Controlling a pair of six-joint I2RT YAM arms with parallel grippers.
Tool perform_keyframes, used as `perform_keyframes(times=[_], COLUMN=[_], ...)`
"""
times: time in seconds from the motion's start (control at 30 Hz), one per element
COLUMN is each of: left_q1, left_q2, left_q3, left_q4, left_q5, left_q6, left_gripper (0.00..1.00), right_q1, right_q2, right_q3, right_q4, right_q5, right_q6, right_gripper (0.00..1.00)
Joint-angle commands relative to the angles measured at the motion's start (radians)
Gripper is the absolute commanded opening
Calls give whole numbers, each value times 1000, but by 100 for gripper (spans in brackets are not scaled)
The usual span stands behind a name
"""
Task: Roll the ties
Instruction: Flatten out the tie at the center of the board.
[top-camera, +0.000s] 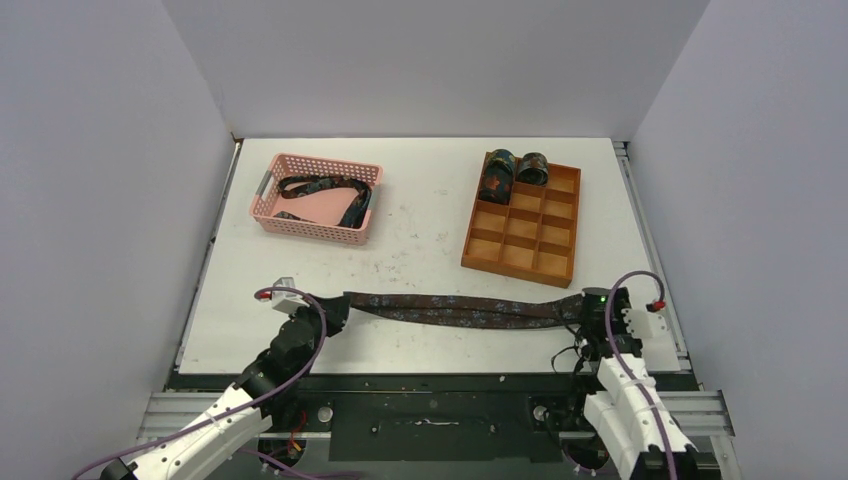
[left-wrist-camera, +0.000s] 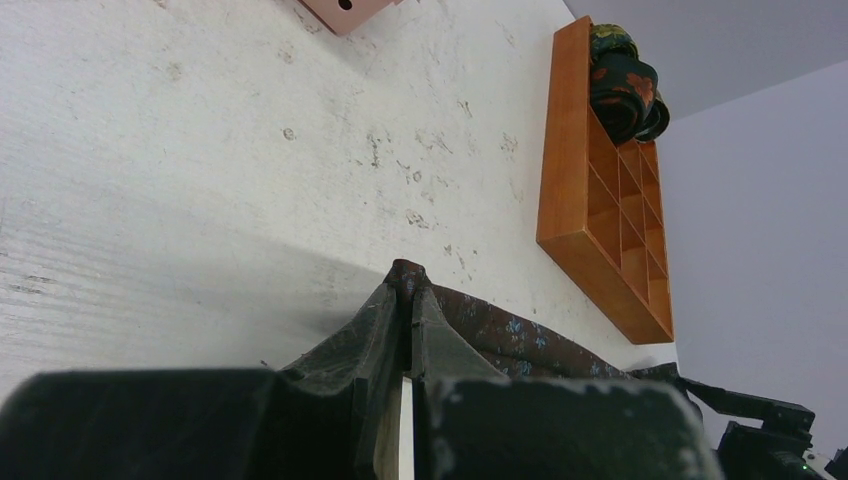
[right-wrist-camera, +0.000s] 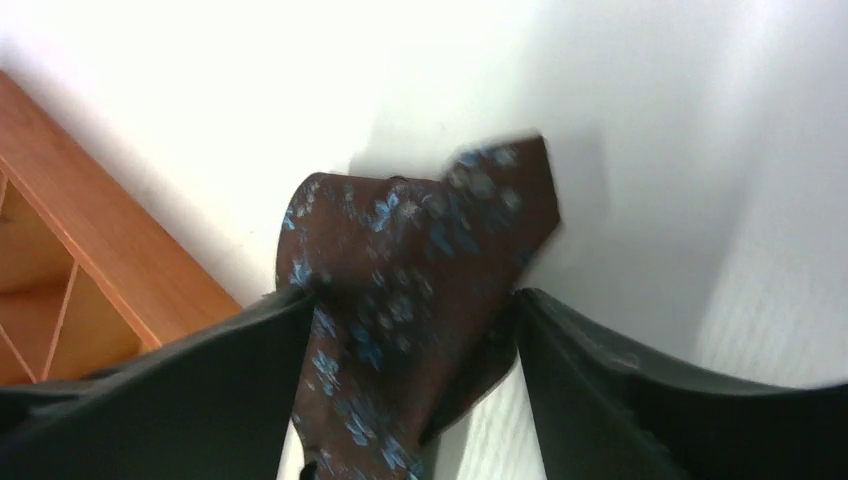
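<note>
Tie (top-camera: 455, 310) stretched along near table (top-camera: 420, 240) edge; wooden tray (top-camera: 515, 267) near, basket (top-camera: 310, 229) apart.

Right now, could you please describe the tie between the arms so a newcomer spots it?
On the table, look along the near edge, before the wooden tray. The brown floral tie runs from left claw to right claw; unlike the tie in the basket and the three rolled ties, it lies outstretched.

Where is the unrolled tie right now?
Top view: the tie lies stretched along the near edge of the table, just on the robot's side of the tray, left end pinched in the left gripper, right end between the fingers of the right gripper.
</note>
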Motion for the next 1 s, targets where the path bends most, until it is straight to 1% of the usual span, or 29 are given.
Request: perform_keyframes(times=[0.0, 0.1, 0.13, 0.17, 0.23, 0.3, 0.37, 0.43, 0.47, 0.5, 0.53, 0.57, 0.6, 0.63, 0.67, 0.73, 0.77, 0.87, 0.97], left_q1=[-2, -2, -2, -3, -4, -3, -2, -2, -2, -2, -2, -2, -2, -2, -2, -2, -2, -2, -2], left_q2=[-3, 9, 16, 24, 46, 66, 84, 102, 110, 119, 127, 135, 142, 147, 150, 149, 145, 120, 72], left_q3=[-94, -106, -108, -110, -108, -105, -100, -97, -98, -97, -98, -100, -101, -100, -101, -102, -102, -101, -102], left_q4=[41, 71, 81, 87, 101, 113, 126, 139, 145, 150, 154, 159, 161, 160, 157, 145, 141, 112, 70], left_q5=[11, 14, 16, 17, 21, 23, 19, 17, 18, 16, 14, 14, 10, 7, 4, -3, -3, -1, -5], left_q6=[13, 14, 12, 10, 13, 17, 22, 24, 24, 24, 21, 19, 13, 9, 4, -9, -12, -20, -35], left_gripper=[0, 0, 0, 0, 0, 0, 0, 0, 0, 0, 0, 0, 0, 0, 0, 0, 0, 0, 0], right_q1=[-170, -184, -184, -183, -180, -177, -174, -172, -171, -170, -170, -170, -170, -170, -170, -170, -170, -168, -112], right_q2=[110, 149, 131, 78, -27, -116, -152, -148, -131, -104, -74, -48, -29, -20, -18, -23, -24, -42, -90], right_q3=[-20, 4, 12, 17, 30, 50, 90, 126, 142, 151, 159, 164, 165, 164, 160, 153, 154, 145, 119], right_q4=[406, 464, 468, 467, 456, 439, 391, 341, 307, 263, 229, 210, 195, 182, 180, 176, 169, 168, 197], right_q5=[-278, -282, -283, -279, -253, -225, -194, -153, -124, -91, -52, -38, -27, -18, -18, -33, -44, -119, -205], right_q6=[-232, -321, -347, -381, -451, -517, -580, -614, -613, -603, -589, -590, -590, -584, -582, -575, -565, -547, -533], right_gripper=[58, 27, 18, 13, 6, 5, 5, 5, 7, 17, 32, 42, 55, 65, 72, 80, 81, 83, 84])
